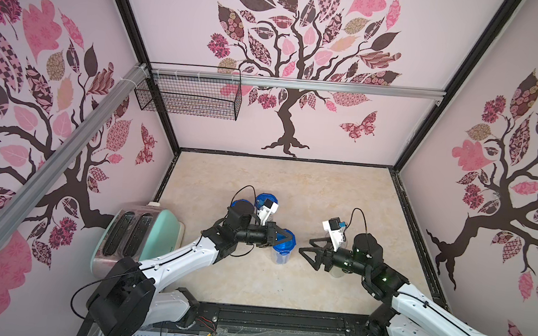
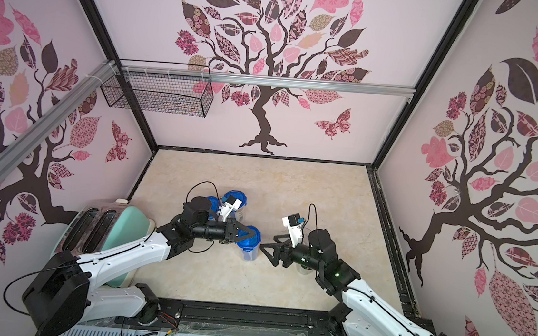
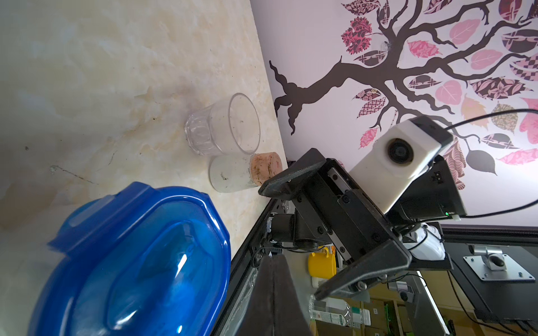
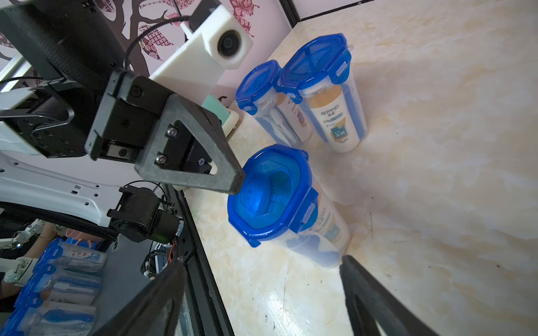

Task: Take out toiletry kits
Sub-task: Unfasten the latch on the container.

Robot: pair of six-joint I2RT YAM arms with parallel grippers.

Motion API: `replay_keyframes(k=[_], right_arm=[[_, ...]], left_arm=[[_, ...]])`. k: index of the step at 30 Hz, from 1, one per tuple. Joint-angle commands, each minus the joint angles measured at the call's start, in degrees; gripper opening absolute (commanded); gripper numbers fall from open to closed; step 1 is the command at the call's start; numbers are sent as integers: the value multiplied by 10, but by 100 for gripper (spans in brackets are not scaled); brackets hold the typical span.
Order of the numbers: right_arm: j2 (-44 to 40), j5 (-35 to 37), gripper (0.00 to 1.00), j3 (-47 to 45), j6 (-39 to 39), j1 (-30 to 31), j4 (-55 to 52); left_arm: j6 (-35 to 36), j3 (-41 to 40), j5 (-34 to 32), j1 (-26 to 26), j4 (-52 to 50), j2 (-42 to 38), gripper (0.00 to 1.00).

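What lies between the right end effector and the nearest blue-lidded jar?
Nothing: only a bare strip of tabletop separates the right end effector from the blue-lidded jar. This shows in both top views and in the right wrist view.

Three blue-lidded jars [image 4: 273, 192] on the bench [image 4: 436, 174], a toiletry kit [image 4: 332, 122] in each, so three kits; pieces inside too blurred to count. One glass tumbler [image 3: 224, 125]. One cork-stoppered bottle [image 3: 244, 171]. One toaster [image 1: 140, 234], two slots. One wire basket [image 1: 193, 97] on the wall. Two arms: left arm [image 1: 178, 257], right arm [image 1: 432, 312]. Off the bench, one yellow mug [image 3: 320, 261].
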Motion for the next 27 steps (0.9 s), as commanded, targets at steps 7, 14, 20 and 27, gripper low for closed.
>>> replay_keyframes(k=[7,14,20,27], right_arm=[[9,-26,86,-26,-7,-1,29],[25,-46,86,-34,-5,-1,47],[43,-65,86,-38,-1,-1,65],[56,-67,86,-37,1,-1,72]], left_arm=[[10,19,1,-1,-22,37,0],[18,22,-8,-1,-39,51,0],[21,35,9,8,-28,64,0],[19,46,40,20,-14,78,0]])
